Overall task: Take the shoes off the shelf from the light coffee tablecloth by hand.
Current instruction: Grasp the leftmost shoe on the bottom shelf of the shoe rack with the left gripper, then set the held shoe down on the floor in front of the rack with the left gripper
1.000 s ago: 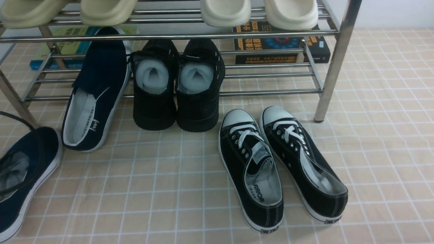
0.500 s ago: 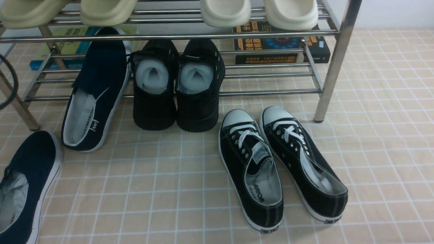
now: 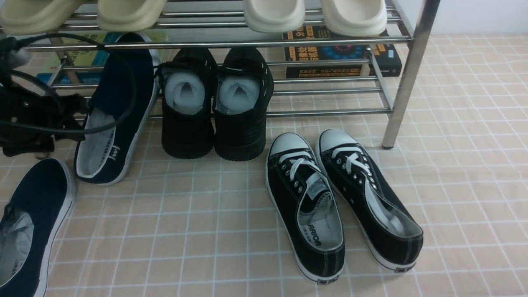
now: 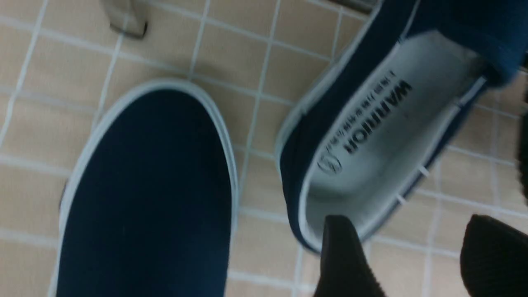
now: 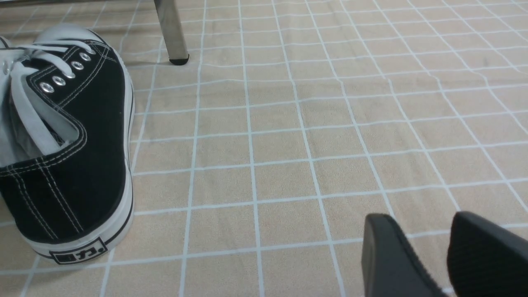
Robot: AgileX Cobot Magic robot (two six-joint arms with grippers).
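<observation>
One navy-blue shoe (image 3: 29,222) lies on the light coffee tablecloth (image 3: 206,231) at the front left. The other shoe (image 3: 115,111) leans with its toe on the low tier of the chrome shelf (image 3: 408,74) and its heel on the cloth. My left arm (image 3: 29,119) hangs just left of that leaning shoe. In the left wrist view my left gripper (image 4: 412,235) is open and empty above the heel of the leaning shoe (image 4: 383,132), with the other shoe's toe (image 4: 152,198) beside it. My right gripper (image 5: 429,231) hovers low over bare cloth, fingers apart, holding nothing.
Two all-black shoes (image 3: 214,107) stuffed with white paper lean on the low tier next to the navy one. A pair of black lace-up sneakers (image 3: 342,202) lies on the cloth in front. Cream slippers (image 3: 272,14) sit on the upper tier, with books (image 3: 342,53) behind the shelf.
My left gripper has opened and let go of the navy shoe at the front left. The left arm has then risen and moved toward the shoe leaning on the shelf.
</observation>
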